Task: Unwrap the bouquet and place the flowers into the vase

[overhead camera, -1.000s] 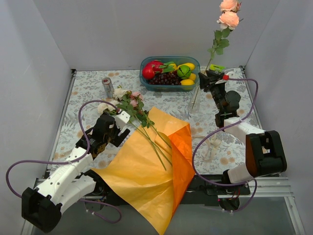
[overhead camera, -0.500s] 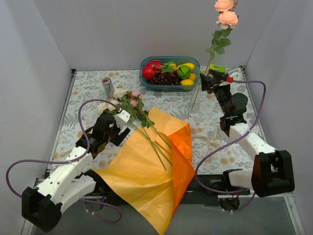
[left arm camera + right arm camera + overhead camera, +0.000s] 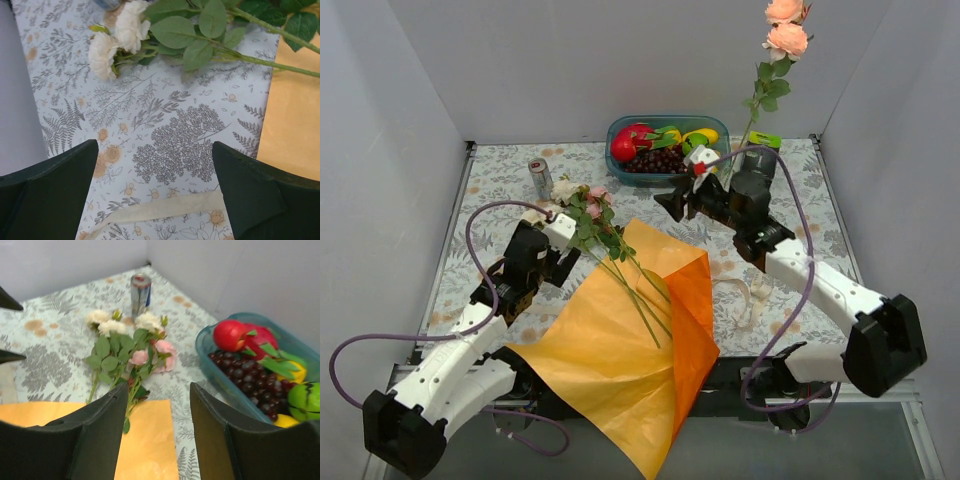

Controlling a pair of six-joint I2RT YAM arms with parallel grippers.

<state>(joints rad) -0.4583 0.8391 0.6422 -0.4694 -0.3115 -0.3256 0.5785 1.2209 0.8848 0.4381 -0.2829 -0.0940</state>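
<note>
- The left tool [image 3: 154, 147] is spread wide and grips nothing; bare worktop [image 3: 190, 135] and a cream ribbon [image 3: 160, 207] show between its fingers.
- The flowers [image 3: 125, 30] lie just beyond it, stems running onto the opened orange paper [image 3: 620, 345].
- The right tool [image 3: 156, 390] stands partly open and empty above that paper, with the flowers ahead of it.
- Two peach roses stand upright behind the right arm; their foot and the vase are hidden.
- A blue tub [image 3: 205, 347] holds fruit; a can [image 3: 141, 290] stands near the flower heads.
</note>
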